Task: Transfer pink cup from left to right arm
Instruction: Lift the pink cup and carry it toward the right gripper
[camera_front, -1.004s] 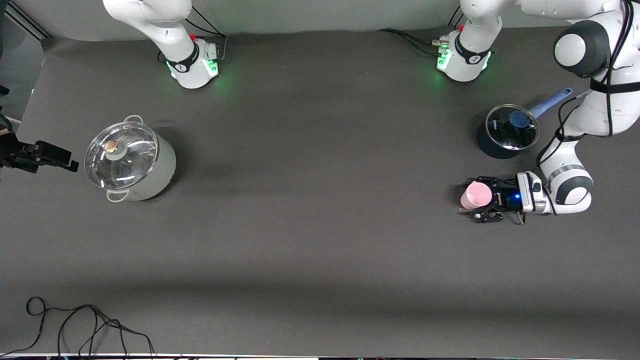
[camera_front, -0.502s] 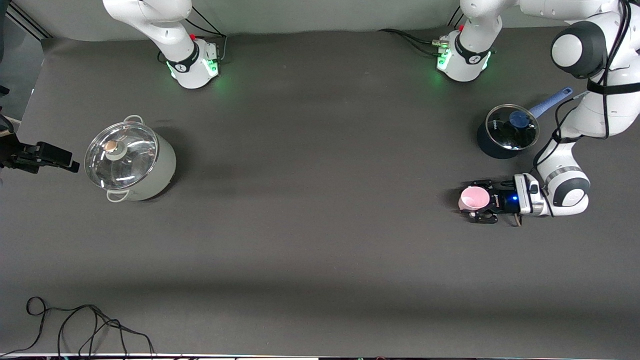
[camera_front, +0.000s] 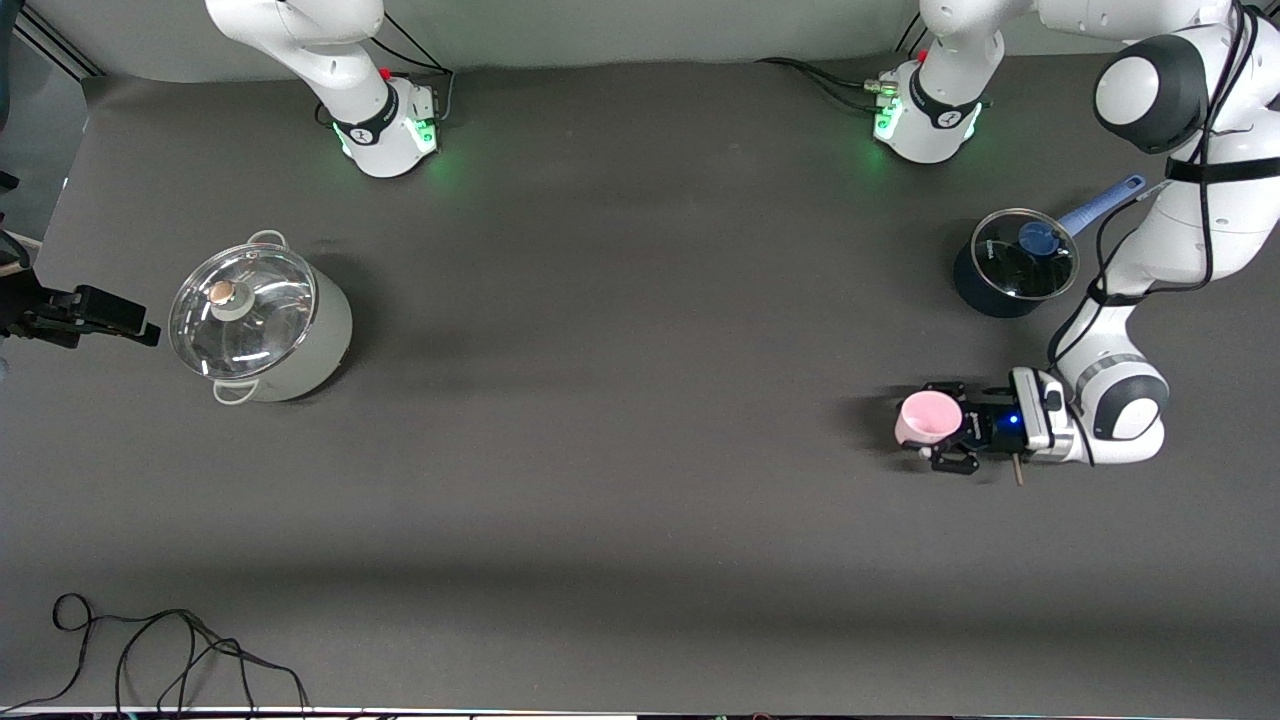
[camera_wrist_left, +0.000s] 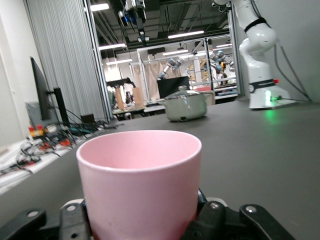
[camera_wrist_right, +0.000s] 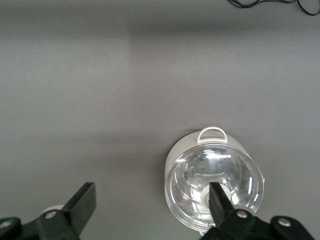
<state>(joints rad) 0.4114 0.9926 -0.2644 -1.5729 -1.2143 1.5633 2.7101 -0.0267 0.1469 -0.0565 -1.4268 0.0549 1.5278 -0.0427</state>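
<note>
The pink cup stands upright in my left gripper, whose black fingers are shut on its sides, low over the table toward the left arm's end. In the left wrist view the cup fills the foreground, with the fingers on either side of it. My right gripper is open and empty, high above the table. It looks down on the pale green pot, which lies under one finger.
A pale green pot with a glass lid stands at the right arm's end. A dark blue saucepan with a glass lid and blue handle stands farther from the front camera than the cup. A black cable lies at the table's near edge.
My left gripper has moved with the pink cup toward the front camera and a little toward the table's middle. The right arm has barely moved.
</note>
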